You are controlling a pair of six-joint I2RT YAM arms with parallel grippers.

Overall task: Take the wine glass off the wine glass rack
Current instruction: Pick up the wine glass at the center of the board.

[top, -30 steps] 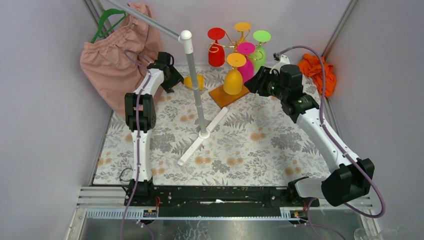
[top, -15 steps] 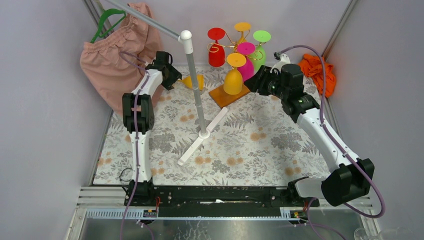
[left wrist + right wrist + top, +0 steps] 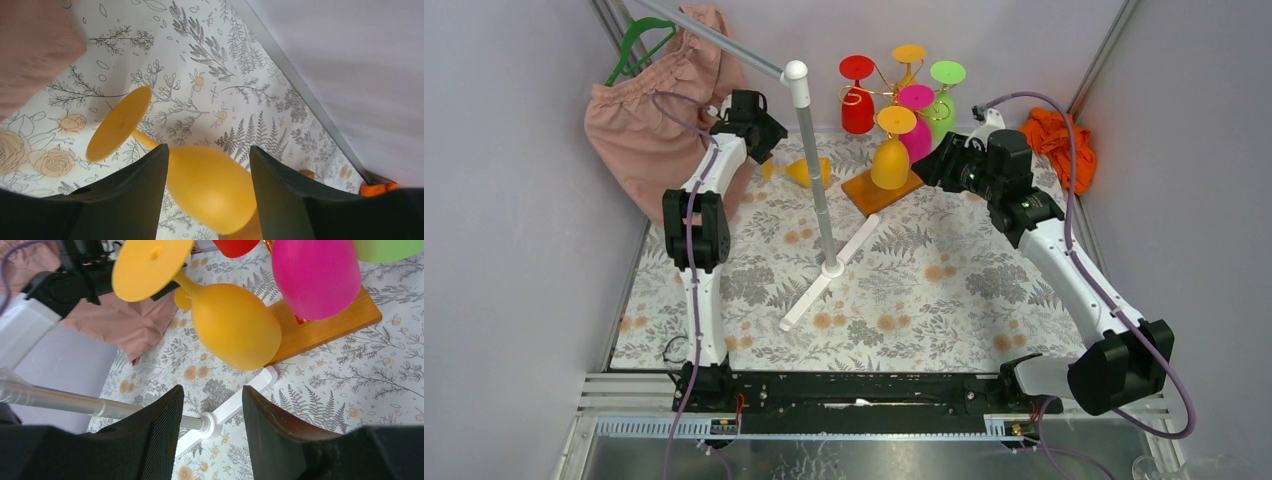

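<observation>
We judged the job nearly done. The wine glass rack stood at back-centre w/ five glasses hung foot-up on it, while one yellow wine glass was held on its side above the floral mat, left of the rack & clear of it. Next move, as we read it: lower that held glass to the mat & let it go. If another were wanted, the hanging orange-yellow glass would need its stem slid out of the scroll.

The left arm reached far back, wrist raised above the mat. The right arm stretched diagonally toward the rack.

The left gripper held the yellow glass by its bowl. The right gripper gaped empty, aimed at the hanging glass, not touching.
</observation>
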